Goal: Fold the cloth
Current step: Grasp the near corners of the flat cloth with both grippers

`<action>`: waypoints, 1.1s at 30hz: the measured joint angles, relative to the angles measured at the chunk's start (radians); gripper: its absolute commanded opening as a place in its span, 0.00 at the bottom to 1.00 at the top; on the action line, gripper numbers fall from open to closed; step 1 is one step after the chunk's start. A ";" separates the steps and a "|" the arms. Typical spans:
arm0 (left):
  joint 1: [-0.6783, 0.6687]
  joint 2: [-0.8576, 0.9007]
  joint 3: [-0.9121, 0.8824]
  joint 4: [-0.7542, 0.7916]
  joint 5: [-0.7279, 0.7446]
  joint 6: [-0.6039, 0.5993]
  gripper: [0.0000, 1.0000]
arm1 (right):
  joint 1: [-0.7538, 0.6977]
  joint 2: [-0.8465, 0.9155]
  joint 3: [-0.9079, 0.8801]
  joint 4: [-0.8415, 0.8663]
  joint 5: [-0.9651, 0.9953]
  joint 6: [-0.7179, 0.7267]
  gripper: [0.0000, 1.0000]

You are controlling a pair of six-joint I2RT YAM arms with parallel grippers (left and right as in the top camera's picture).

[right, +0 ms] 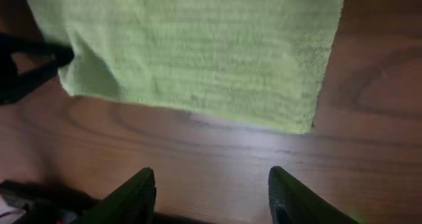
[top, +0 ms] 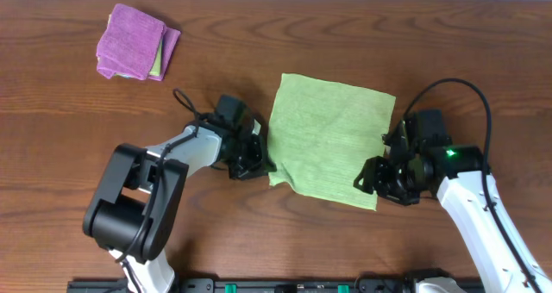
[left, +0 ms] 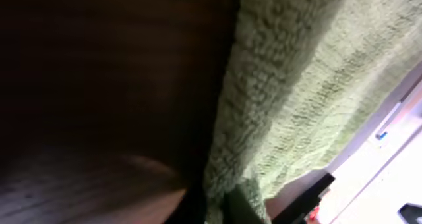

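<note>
Overhead, the cloth (top: pixel 328 142) is seen spread flat on the table (top: pixel 69 112) between the two arms, well apart from a purple folded cloth (top: pixel 134 41). The left gripper (top: pixel 256 155) is set at the cloth's left edge, and its jaws are nearly closed. The right gripper (right: pixel 211 197) is held partly open over bare wood, just beside the cloth's edge.

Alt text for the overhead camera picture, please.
A lime-green cloth lies spread flat on a wooden table, the left gripper at its left edge, the right gripper by its near-right corner. A folded purple cloth sits far left.
</note>
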 measured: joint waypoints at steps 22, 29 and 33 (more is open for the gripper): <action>0.000 0.002 -0.002 -0.101 0.077 0.146 0.06 | 0.000 -0.002 -0.330 0.369 0.034 0.160 0.56; 0.000 0.002 -0.002 -0.158 0.091 0.202 0.06 | 0.000 -0.002 -0.333 0.456 0.066 0.163 0.57; 0.001 0.002 -0.002 -0.166 0.091 0.215 0.06 | 0.000 -0.002 -0.333 0.461 0.095 0.163 0.57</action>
